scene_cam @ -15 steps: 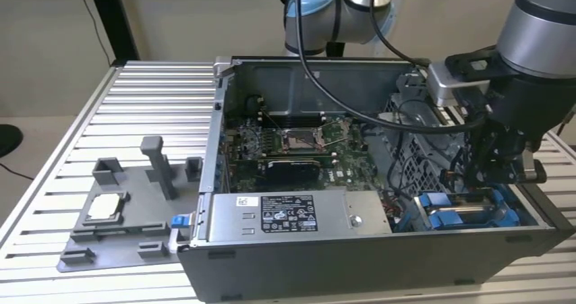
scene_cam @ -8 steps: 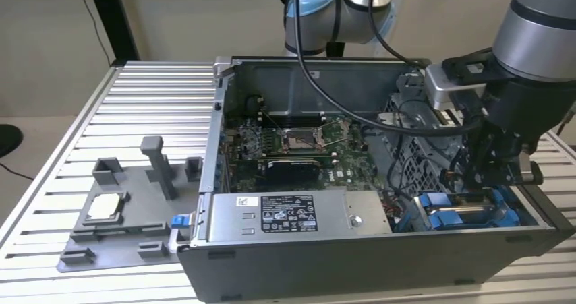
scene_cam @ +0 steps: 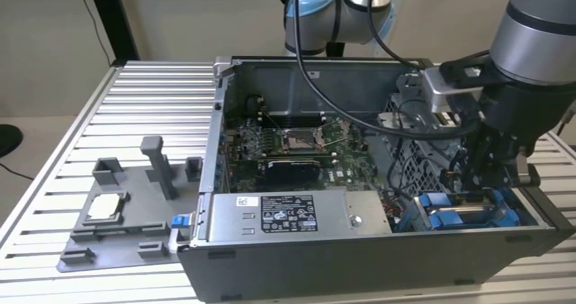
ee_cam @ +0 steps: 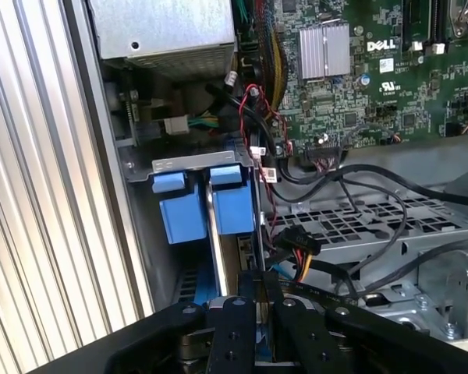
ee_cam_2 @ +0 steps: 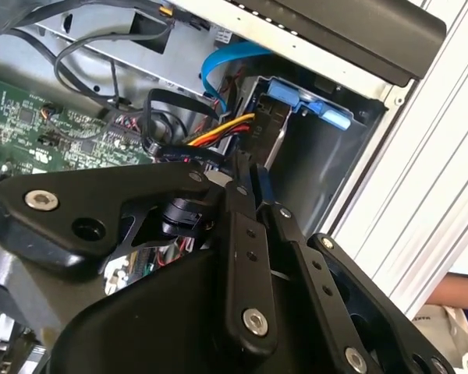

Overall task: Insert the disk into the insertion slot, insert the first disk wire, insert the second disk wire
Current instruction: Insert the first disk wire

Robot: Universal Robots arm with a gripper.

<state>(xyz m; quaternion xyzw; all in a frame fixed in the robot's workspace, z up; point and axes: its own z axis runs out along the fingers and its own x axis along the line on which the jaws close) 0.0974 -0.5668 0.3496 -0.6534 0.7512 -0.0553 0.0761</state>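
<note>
Deep inside an open computer case [scene_cam: 360, 263] on a ribbed metal surface [scene_cam: 135, 115], the robot arm's gripper [scene_cam: 490, 176] reaches down at the corner of the case on the exterior view's right. Its black fingers [ee_cam_2: 253, 195] are drawn narrow, nearly together, and whether they pinch anything cannot be told. Just below them sits the insertion slot [ee_cam: 168, 165], a grey metal bay with blue plastic fittings, where the disk [scene_cam: 459, 213] in its bright blue carrier appears already seated. Red, yellow and black wires [ee_cam: 296, 249] hang just beside the fingertips in both wrist views. Nearby lie the green motherboard [scene_cam: 297, 142] and the grey power supply box [scene_cam: 297, 213]. A grey fixture tray [scene_cam: 117, 209] rests on the surface, well apart.
</note>
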